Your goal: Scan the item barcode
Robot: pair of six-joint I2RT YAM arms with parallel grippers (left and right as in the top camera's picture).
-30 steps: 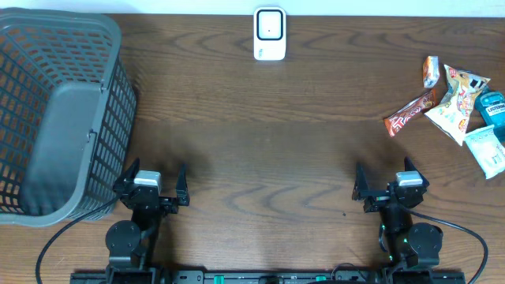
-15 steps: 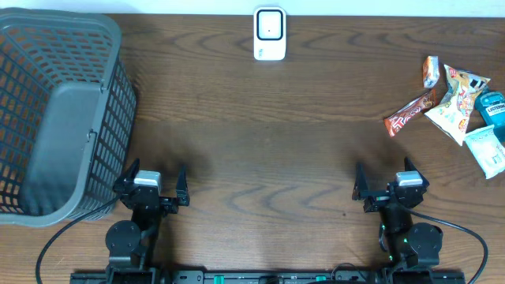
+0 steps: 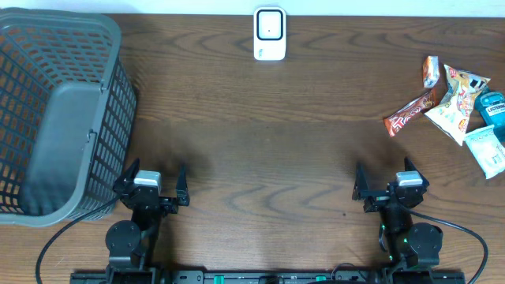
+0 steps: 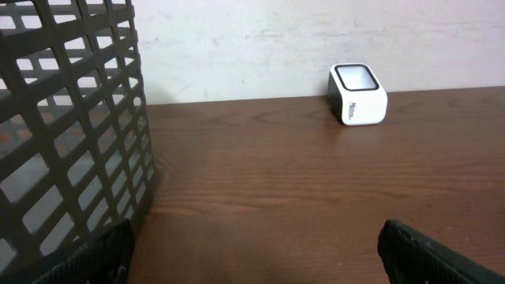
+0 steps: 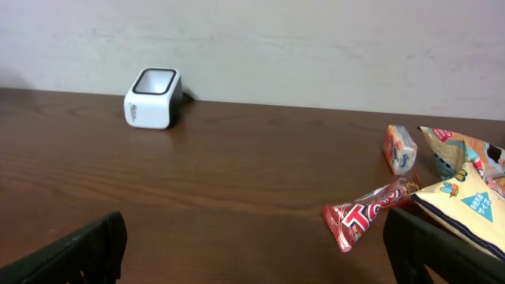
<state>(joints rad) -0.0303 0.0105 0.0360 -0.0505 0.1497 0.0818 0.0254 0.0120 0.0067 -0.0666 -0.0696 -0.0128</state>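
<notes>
Nothing has moved since the earlier frames: both arms rest at the near edge of the table (image 3: 260,134) as before. The left gripper (image 3: 156,170) and the right gripper (image 3: 384,170) have their jaws spread fully wide, and neither has hold of anything.

The items to scan lie in a small heap at the far right side of the table. There is a red snack bar (image 3: 410,112) with white letters, a small orange packet (image 3: 430,69), a white and yellow bag (image 3: 454,99), and blue packets (image 3: 491,105) at the very edge. The white scanner (image 3: 269,33), with a dark-framed window, stands at the far edge in the middle, well apart from them.

The right wrist view shows the scanner and the snacks together. The left wrist view shows the scanner and the wall of the grey basket (image 4: 71,118), but not the snacks. Only the overhead view shows basket, scanner and snacks at once.
</notes>
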